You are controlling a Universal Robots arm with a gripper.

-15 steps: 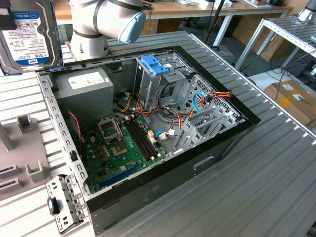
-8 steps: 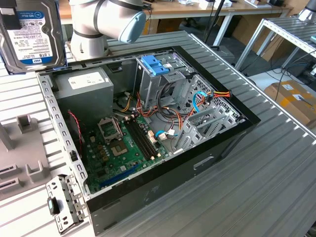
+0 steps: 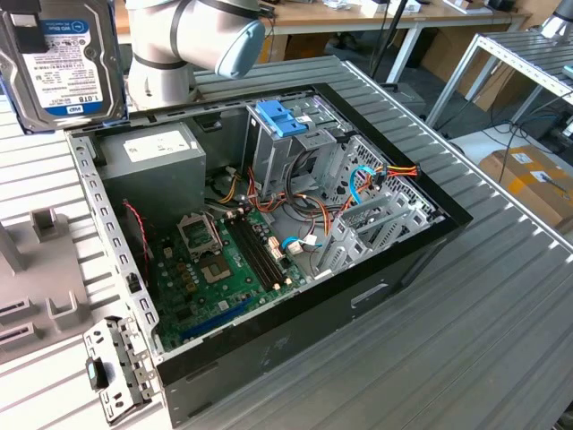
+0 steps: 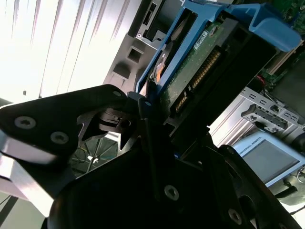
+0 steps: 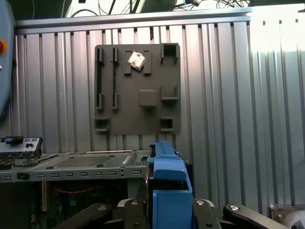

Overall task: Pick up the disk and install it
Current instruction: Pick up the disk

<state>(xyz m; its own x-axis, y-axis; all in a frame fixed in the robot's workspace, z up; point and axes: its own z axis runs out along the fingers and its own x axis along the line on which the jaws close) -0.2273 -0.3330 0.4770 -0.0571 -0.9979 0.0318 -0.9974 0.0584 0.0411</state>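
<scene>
While aloft, disk (image 3: 63,63) over ribbed tabletop (image 3: 466,340)

Gripper (image 5: 169,212) clamps blue-railed disk (image 5: 167,176); beyond, grey fixture plate (image 5: 152,114) flat on ribbed table (image 5: 219,95), silver chip (image 5: 136,60) in slot.

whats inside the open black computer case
A green motherboard, a grey metal power-supply box, a blue plastic tray on the metal drive cage, and coloured cables. What lies beneath the box and cage is covered. The silver-grey disk is outside, in the gripper.
</scene>
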